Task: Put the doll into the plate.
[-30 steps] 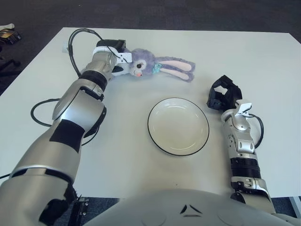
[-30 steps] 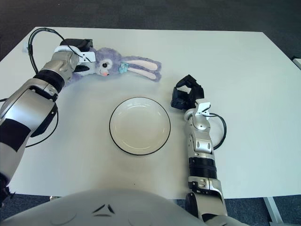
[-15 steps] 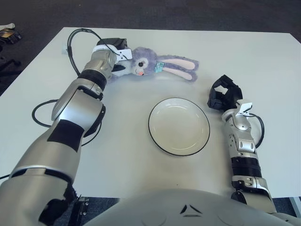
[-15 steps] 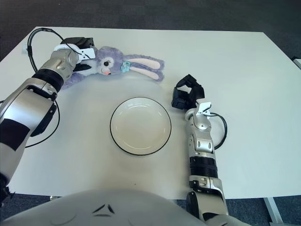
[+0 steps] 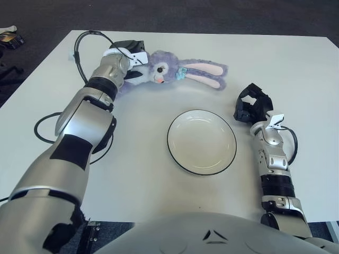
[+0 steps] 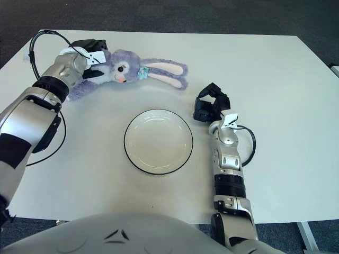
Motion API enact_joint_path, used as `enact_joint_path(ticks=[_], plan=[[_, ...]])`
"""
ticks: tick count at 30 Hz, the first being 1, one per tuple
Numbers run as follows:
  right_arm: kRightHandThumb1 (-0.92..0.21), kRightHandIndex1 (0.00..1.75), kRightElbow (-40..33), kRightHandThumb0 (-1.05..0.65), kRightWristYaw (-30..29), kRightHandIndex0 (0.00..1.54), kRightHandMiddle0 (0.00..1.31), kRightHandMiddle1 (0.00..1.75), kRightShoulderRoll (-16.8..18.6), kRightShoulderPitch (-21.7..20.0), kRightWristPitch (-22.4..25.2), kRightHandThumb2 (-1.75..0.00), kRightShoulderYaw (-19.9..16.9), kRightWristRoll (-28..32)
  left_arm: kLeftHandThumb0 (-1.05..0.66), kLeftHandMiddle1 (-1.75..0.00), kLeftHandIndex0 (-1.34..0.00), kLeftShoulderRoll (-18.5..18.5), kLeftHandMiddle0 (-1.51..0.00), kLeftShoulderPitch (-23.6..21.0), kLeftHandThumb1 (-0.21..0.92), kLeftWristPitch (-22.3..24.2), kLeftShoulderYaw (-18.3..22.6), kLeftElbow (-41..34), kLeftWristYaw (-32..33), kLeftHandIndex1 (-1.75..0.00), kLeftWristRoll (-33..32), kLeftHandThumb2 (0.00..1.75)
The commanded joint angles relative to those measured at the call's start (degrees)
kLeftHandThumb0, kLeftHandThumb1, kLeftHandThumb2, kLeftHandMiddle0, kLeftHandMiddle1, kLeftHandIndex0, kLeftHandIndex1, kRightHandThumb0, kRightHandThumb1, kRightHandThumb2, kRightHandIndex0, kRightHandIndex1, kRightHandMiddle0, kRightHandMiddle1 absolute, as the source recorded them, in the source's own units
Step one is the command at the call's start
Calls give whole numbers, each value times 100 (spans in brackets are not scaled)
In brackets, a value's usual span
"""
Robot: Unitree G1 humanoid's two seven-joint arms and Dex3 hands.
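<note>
Left eye view, nearest first: the round white plate with a thin dark rim (image 5: 202,142) lies on the white tabletop (image 5: 296,69), nothing in it. Just to its right shows the right hand (image 5: 251,104), black fingers curled and holding nothing, idle and well apart from the toy.

Farther back, the left hand (image 5: 128,55) is closed on the soft purple plush rabbit doll with long pink-lined ears (image 5: 172,70), gripping it at the body end. The doll sits beyond the plate and to the right of that hand, with its head just beside the fingers and the ears trailing away. Its long axis runs nearly straight across the table, body at the left, ears pointing right and drooping slightly toward the plate; the face is turned up toward the camera.

Judged risks: the grip takes only one end, so the limp ears will likely hang and swing on the way over. They could drag on the tabletop, catch the plate's rim and shove the plate, or end draped outside it. The doll is also longer than the plate looks wide, so a flat release may leave part overhanging. A loose hold on soft fur could let it slip out early.
</note>
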Motion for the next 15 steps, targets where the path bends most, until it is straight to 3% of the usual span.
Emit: enact_joint_path(ticks=[1,15], plan=[[-23,175,337,-52,0,133,69,175,16,259,251,-143,4,11,0,-156,-74,6,-98,83,-13,-87,-50,-54,-87,-175,3,175],[-26,175,411,-50,30,131,66,175,-34,216,299,-139,44,-34,0,-149,-77,161,-101,-25,-15,-223,-243,-269,-53,-175,173,175]])
